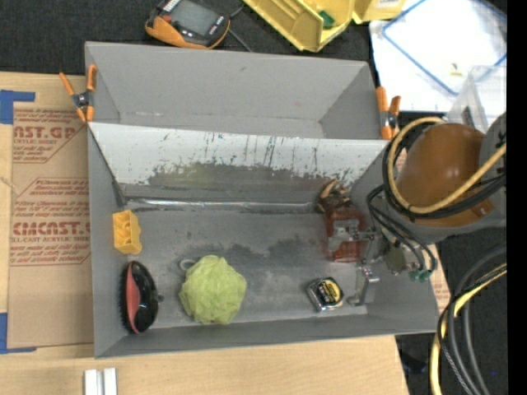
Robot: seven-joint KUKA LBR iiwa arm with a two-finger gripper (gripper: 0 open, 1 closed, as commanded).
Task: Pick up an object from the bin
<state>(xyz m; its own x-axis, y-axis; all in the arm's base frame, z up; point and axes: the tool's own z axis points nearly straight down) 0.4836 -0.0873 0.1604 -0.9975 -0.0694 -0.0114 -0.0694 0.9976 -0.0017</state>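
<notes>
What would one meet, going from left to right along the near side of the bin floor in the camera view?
black and red brush → green fuzzy ball → black and yellow tape measure → tool

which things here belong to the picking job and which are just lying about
Job: gripper, grey bin, tape measure nearest the gripper, green puff, yellow block, black-and-red brush.
Lying about: yellow plastic tray, orange-and-black device, both outside the bin.

Yellow box (300, 6), orange-black device (188, 20)
</notes>
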